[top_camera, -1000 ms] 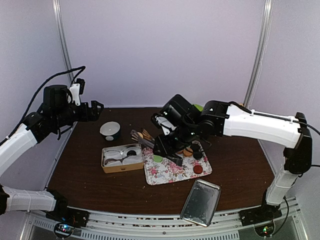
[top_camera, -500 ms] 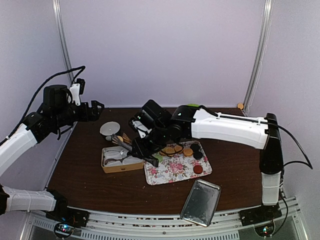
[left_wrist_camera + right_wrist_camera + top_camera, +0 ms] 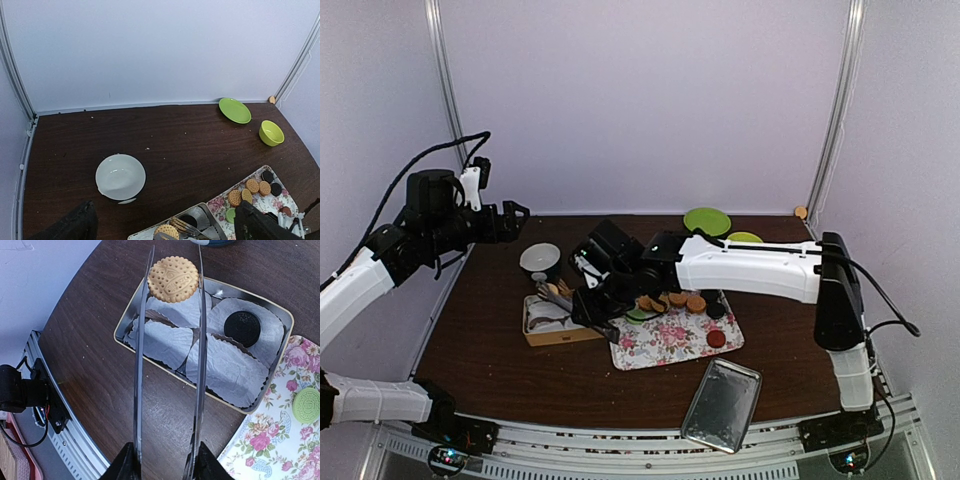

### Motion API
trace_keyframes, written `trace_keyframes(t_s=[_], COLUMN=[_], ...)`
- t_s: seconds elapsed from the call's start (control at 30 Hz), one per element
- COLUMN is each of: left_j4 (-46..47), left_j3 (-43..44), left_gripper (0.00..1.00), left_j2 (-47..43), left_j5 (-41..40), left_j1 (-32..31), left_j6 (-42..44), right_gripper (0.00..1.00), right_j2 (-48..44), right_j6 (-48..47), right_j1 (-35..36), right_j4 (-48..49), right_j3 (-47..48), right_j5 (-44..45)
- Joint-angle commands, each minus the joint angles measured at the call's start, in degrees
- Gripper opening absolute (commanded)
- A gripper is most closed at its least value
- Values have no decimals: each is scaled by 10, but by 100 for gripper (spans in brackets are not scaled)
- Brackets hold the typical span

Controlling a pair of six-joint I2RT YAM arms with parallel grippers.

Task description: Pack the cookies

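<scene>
My right gripper (image 3: 165, 466) is shut on a pair of metal tongs (image 3: 200, 365). The tong tips pinch an orange-yellow cookie (image 3: 173, 279) above the far-left paper cup of the open tin (image 3: 120, 329). A black cookie (image 3: 242, 329) lies in the tin's far-right cup. More cookies lie on the floral tray (image 3: 665, 348): a row of orange ones (image 3: 677, 299), two black ones (image 3: 713, 310), a dark red one (image 3: 716, 339) and a light green one (image 3: 306, 405). My left gripper (image 3: 510, 215) hangs open above the table's back left, holding nothing.
A white bowl (image 3: 120, 177) stands behind the tin. A green plate (image 3: 234, 110) and a yellow-green bowl (image 3: 271, 133) sit at the back right. The tin's metal lid (image 3: 722, 405) lies at the front edge, right of centre.
My right arm has swung left from the floral tray to above the tin, carrying the orange cookie in the tongs. The left arm has not moved.
</scene>
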Motion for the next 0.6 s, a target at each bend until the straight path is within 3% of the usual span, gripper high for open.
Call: trace_keyframes(t_s=[0.0,0.57], left_j4=[28,29], left_j3=[12,13], left_gripper=[98,98], left_j2=[-4,-5], left_j5=[13,17], left_j1=[3,3], left_j6=[-6,-9], right_gripper=[35,35], right_j2=[17,47], right_j6=[19,30], right_j1=[4,9], right_j4=[41,54], right_j3=[20,35], right_j5=[-1,-12])
